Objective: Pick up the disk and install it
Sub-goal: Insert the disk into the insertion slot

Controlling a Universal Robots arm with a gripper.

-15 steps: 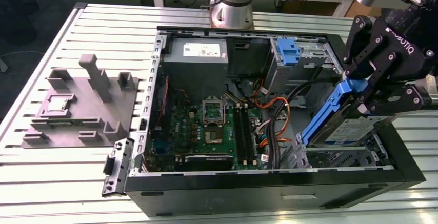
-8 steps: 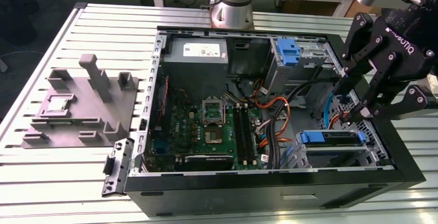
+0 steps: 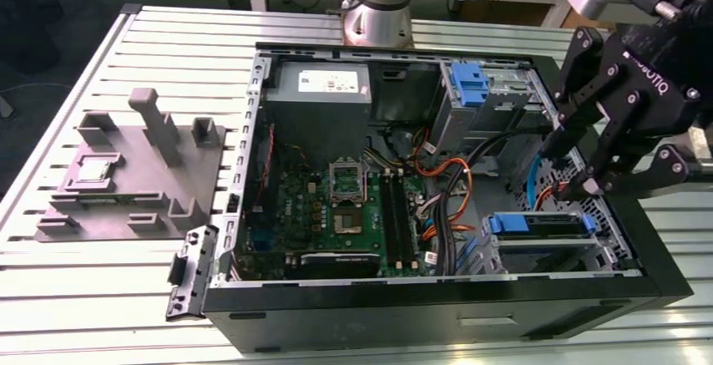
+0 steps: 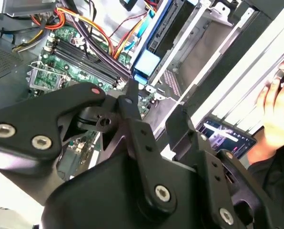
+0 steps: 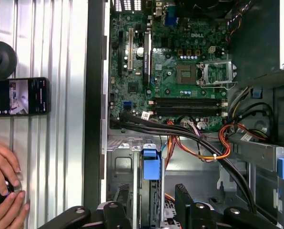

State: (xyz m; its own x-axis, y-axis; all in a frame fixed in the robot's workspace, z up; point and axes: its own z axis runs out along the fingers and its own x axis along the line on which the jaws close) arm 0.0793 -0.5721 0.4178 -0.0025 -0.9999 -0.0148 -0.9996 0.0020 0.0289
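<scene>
The disk, a flat drive in a blue plastic carrier (image 3: 537, 225), sits on edge in the drive cage of the open black PC case (image 3: 446, 311). The black gripper (image 3: 573, 169) hovers just above it, jaws partly open and empty. It should probably centre over the carrier, square on, and mind the nearby cables. Count: one blue carrier and one gripper.

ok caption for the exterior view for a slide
Gripper, jaws open, over the blue hard-drive carrier in an open desktop case
</scene>
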